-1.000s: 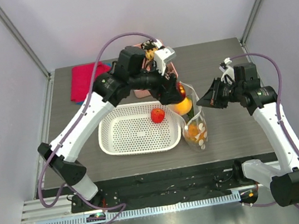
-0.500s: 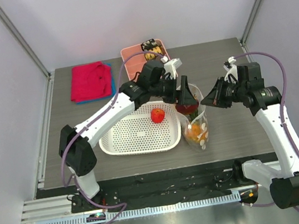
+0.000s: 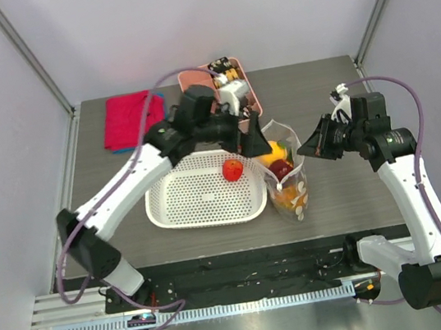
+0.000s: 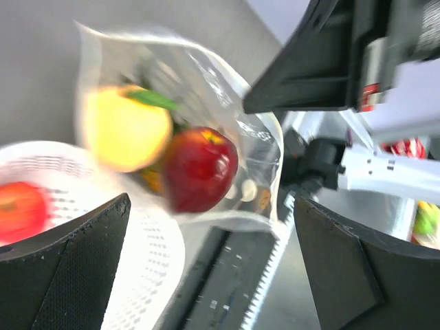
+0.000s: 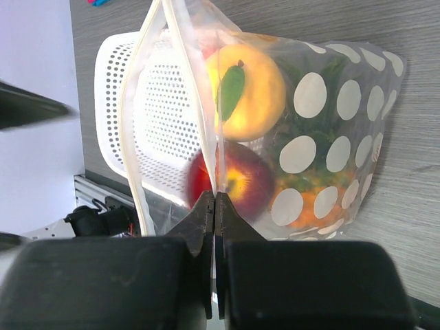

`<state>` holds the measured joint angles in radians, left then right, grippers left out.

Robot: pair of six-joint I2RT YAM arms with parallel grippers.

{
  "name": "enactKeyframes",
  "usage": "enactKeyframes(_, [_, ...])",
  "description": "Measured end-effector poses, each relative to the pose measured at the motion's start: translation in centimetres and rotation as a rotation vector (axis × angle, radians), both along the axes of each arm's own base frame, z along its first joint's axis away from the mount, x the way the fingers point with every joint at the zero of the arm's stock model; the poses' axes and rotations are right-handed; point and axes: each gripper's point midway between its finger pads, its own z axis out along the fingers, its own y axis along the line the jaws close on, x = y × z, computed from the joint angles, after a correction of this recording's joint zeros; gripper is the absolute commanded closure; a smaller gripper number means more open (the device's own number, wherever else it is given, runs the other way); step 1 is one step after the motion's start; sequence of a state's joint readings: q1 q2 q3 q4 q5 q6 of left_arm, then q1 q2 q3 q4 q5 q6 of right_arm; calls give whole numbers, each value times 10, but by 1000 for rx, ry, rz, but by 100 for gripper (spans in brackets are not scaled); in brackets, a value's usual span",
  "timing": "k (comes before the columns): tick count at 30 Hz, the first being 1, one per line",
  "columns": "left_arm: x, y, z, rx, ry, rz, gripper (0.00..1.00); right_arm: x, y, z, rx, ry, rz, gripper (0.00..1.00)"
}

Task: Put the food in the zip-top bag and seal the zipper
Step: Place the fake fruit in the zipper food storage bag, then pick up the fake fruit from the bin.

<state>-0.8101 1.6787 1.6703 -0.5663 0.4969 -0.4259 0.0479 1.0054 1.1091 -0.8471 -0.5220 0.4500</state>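
Over the mouth of the zip-top bag [image 3: 298,206], the left gripper [image 3: 254,137] now stands with its jaws wide apart and nothing between them; a moment ago it carried the dark red apple [image 4: 199,168] above that opening; the apple now lies inside the bag, just below the peach [image 5: 244,89] and touching it; the pineapple [image 5: 306,206] sits lower, at the bag's bottom, its leaves dark behind the printed dots; the release is done, and the arm has drawn back a little toward the white basket [image 3: 183,195].

Right gripper [image 5: 215,203] unchanged through this; jaws pressed together on the bag's upper edge at the zipper [image 5: 194,89], holding the mouth up and open; the bag stands upright just beside the basket's right end.

Small red apple [image 3: 233,169] lies alone in the basket, not yet bagged.

Judgement: three of four fruits are in; one pick remains, then the seal; peach and apple already crowd the mouth, so the last fruit may sit high and hinder closing the strip.
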Motion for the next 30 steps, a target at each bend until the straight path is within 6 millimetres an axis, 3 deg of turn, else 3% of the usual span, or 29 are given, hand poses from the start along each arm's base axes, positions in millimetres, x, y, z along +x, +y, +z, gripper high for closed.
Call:
enactKeyframes(4, [20, 58, 51, -69, -162, 127, 0, 0, 0, 0, -1, -2, 1, 99])
enactKeyframes(6, [25, 94, 61, -66, -237, 217, 0, 0, -1, 0, -1, -2, 0, 99])
enactKeyframes(7, [23, 100, 60, -59, -248, 231, 1, 0, -1, 0, 0, -1, 0, 99])
enactKeyframes(11, [16, 107, 12, 31, -194, 239, 4, 0, -1, 0, 1, -2, 1, 99])
enactKeyframes(16, [31, 103, -92, 239, -25, 268, 6, -1, 0, 1, 4, -4, 4, 99])
enactKeyframes(19, [41, 104, -135, 337, 29, 290, 8, -1, 0, 1, 6, -4, 7, 99])
enactKeyframes(23, [53, 103, -164, 408, 40, 320, 8, -1, 1, 1, 7, -4, 8, 99])
enactKeyframes(30, [70, 88, -190, 446, 33, 341, 10, -1, 1, 1, 5, -6, 12, 99])
